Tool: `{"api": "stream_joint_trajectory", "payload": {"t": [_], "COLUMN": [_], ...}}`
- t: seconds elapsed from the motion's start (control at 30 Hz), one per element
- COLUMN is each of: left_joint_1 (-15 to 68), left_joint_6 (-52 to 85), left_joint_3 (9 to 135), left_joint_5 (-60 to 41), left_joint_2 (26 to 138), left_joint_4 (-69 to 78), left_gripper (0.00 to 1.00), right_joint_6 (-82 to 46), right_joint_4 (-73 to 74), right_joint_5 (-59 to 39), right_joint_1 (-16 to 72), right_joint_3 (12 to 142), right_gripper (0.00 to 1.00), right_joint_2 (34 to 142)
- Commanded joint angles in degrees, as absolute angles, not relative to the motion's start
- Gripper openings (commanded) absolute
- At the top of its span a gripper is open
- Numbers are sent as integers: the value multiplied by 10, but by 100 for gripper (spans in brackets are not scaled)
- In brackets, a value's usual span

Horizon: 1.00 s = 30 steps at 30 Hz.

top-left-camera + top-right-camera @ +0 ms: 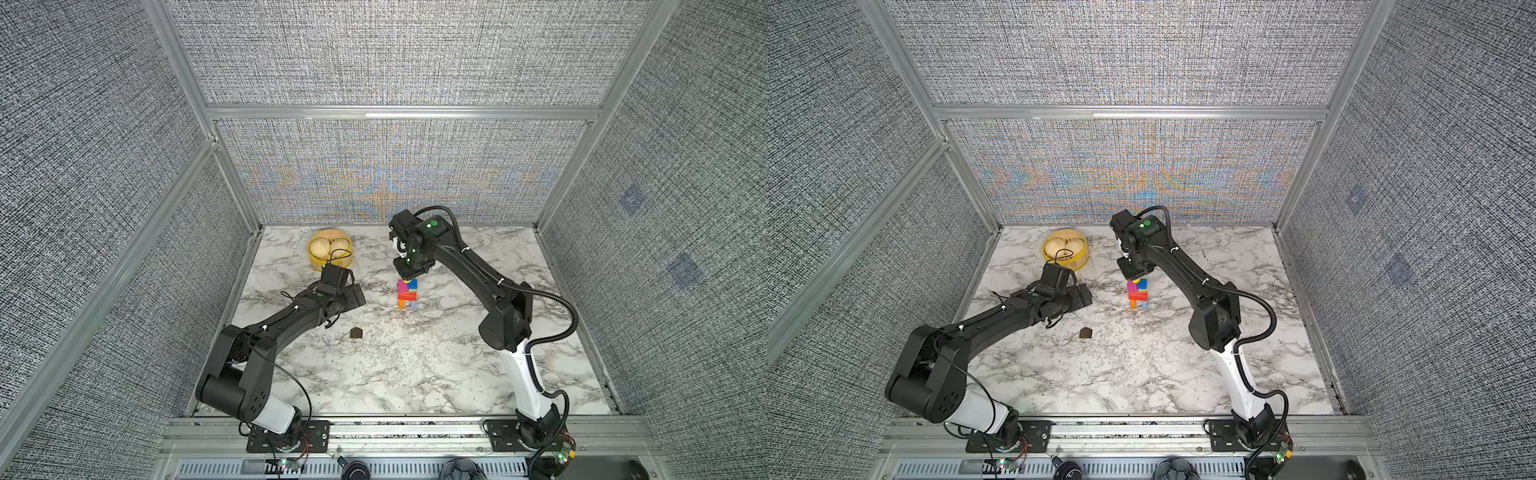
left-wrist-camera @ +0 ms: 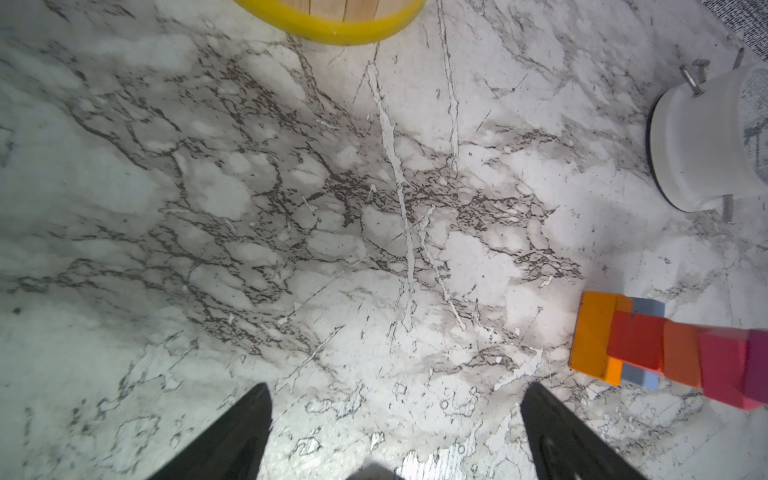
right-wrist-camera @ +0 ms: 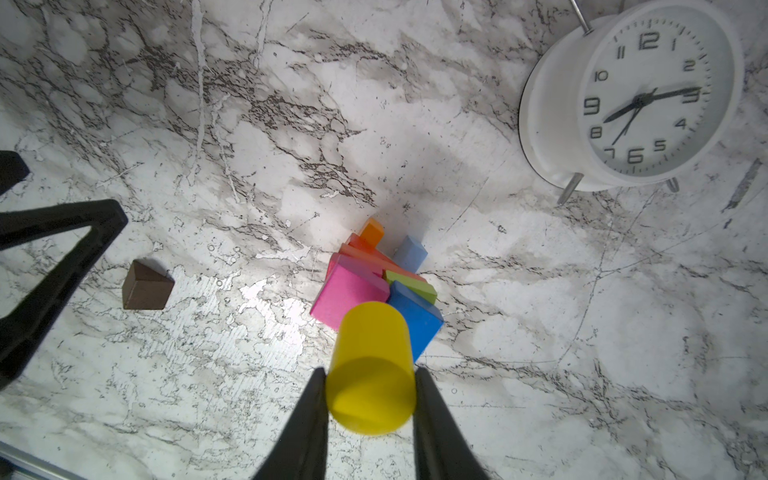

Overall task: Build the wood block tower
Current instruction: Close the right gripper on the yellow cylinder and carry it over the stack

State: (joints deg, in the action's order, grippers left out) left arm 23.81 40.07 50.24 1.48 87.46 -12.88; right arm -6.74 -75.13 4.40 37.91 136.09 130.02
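Observation:
The tower [image 1: 407,294] [image 1: 1138,293] stands mid-table on orange and light-blue legs, with red and orange bricks and then pink [image 3: 349,295], green [image 3: 411,284] and blue [image 3: 415,320] cubes. My right gripper [image 3: 370,372] [image 1: 411,275] hangs straight above it, shut on an upright yellow cylinder [image 3: 370,365]. The cylinder's foot is over the pink and blue cubes; contact cannot be told. A brown house-shaped block [image 1: 355,333] [image 3: 147,286] lies alone nearer the front. My left gripper [image 2: 397,388] [image 1: 353,298] is open and empty, low, left of the tower [image 2: 665,353].
A yellow steamer basket with buns [image 1: 330,249] [image 2: 332,25] sits at the back left, just behind the left wrist. A white alarm clock [image 3: 640,95] [image 2: 706,137] stands behind the tower, hidden under the right arm in both top views. Fabric walls enclose the marble table [image 1: 415,374].

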Motion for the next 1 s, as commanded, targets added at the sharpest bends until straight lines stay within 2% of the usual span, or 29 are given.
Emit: {"api": "stream_joint_trajectory", "payload": {"t": [0.0, 0.97], "left_joint_1": [237, 236], "left_joint_6": [395, 390], "left_joint_3": [505, 507], "left_joint_5": [14, 15], "left_joint_2": [876, 875], "left_joint_4": [-119, -125], "left_gripper": [95, 95], "right_joint_6": [-61, -65], "right_joint_4": [-766, -762], "right_joint_5": [48, 42], "right_joint_1": [378, 372], "right_joint_3": [1365, 1369], "right_gripper": [29, 29], "right_joint_2": [1305, 1321]}}
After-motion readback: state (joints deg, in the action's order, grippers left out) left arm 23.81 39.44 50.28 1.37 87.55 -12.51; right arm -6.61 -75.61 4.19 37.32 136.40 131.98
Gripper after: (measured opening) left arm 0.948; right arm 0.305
